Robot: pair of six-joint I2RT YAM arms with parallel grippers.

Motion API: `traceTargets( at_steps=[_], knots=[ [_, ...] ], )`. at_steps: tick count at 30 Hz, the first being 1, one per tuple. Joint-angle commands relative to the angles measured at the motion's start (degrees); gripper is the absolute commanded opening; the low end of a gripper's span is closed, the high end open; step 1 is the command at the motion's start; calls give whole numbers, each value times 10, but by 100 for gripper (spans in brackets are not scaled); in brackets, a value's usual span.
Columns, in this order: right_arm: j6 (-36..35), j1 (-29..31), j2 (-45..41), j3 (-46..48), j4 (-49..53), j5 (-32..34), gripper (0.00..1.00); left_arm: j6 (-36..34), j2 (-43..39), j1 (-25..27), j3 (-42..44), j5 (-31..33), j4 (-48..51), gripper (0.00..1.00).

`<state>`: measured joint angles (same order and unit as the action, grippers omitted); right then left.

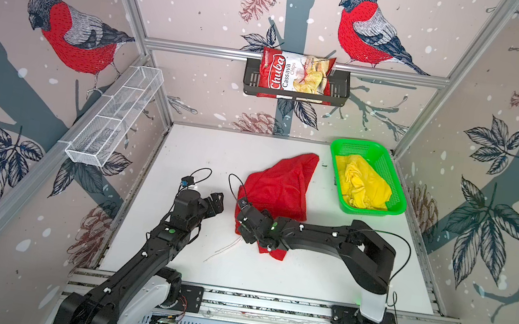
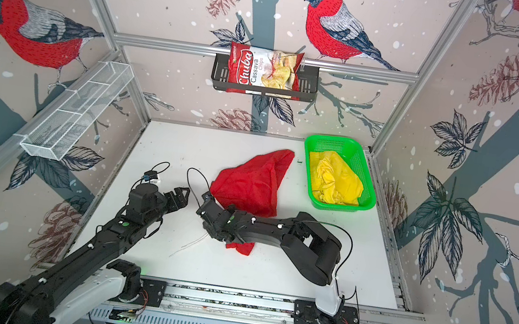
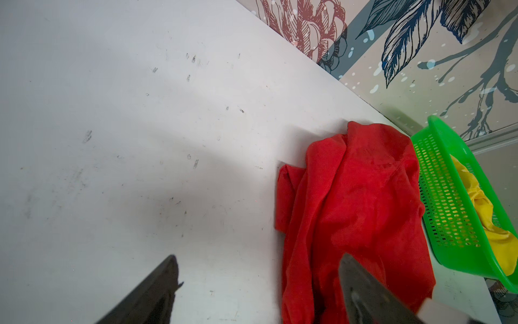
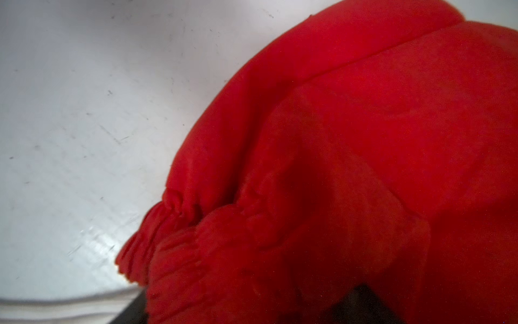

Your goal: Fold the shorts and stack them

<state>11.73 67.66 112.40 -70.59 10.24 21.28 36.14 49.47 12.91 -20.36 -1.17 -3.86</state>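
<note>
Lying at frame centre in both top views, long axis toward the upper right, the red shorts (image 1: 277, 186) are overhung at the lower-left end by the nearer right gripper (image 1: 243, 233), whose jaws are open, though whether they are moving cannot be told.

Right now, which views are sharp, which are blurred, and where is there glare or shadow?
Right wrist view: the red shorts are too close and soft; a glare patch shines on the table. Left wrist view: table marks are sharp, the left fingers are blurred, with a soft shadow by them. Both top views: sharp and evenly lit.
</note>
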Motion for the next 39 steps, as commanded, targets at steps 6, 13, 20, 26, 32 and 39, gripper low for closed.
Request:
traceTargets(
  at_steps=[6, 13, 20, 26, 32, 39],
  knots=[
    [8, -8, -79, -22, -67, -85, 17, -1, -22, -2, -10, 20, 7, 89],
    [26, -36, -194, -79, -113, -238, 7, -44, -76, -2, -102, 141, 122, 90],
    [148, -110, -321, -23, -247, -361, 8, -101, -108, -2, -205, 211, 214, 90],
    [324, -254, -379, 191, -254, -316, 25, -114, -114, -2, -201, 211, 212, 91],
    [268, -289, -411, 278, -41, -132, 72, -105, -76, -2, -152, 137, 181, 89],
    [163, -264, -490, 295, 15, -139, 79, -109, -46, -2, -86, -35, 72, 86]
  ],
)
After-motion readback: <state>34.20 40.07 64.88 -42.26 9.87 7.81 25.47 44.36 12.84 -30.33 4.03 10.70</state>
